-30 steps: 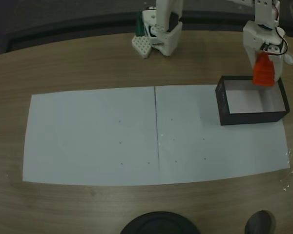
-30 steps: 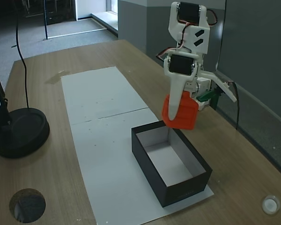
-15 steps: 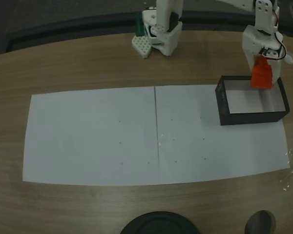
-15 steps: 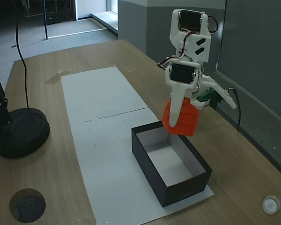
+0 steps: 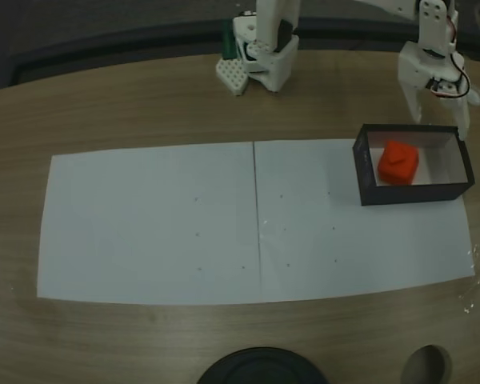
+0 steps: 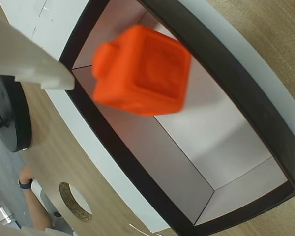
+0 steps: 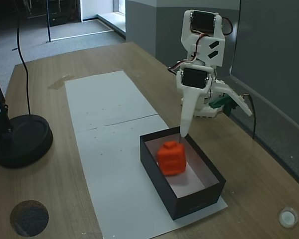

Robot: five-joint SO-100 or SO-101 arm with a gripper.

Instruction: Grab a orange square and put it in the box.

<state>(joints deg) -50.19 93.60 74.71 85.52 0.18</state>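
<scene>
The orange square [image 5: 398,162] is inside the box [image 5: 412,193], in its left half in a fixed view. It looks tilted in a fixed view [image 7: 172,158] and blurred in the wrist view [image 6: 142,71]. My gripper [image 5: 438,118] hangs open just above the box's far wall, holding nothing. One white finger [image 7: 185,127] points down at the box's rim [image 7: 159,184], the other is spread wide to the right. The box's black rim [image 6: 221,54] and a finger [image 6: 24,59] appear in the wrist view.
The box stands at one end of a long white paper sheet [image 5: 224,224] on the wooden table. A black round lamp base [image 7: 20,139] and a cable hole [image 7: 29,217] lie at the table's other side. The arm's base [image 5: 264,56] stands at the far edge.
My gripper has opened and let go of the orange square, which has dropped from between the fingers into the box. The arm has hardly moved.
</scene>
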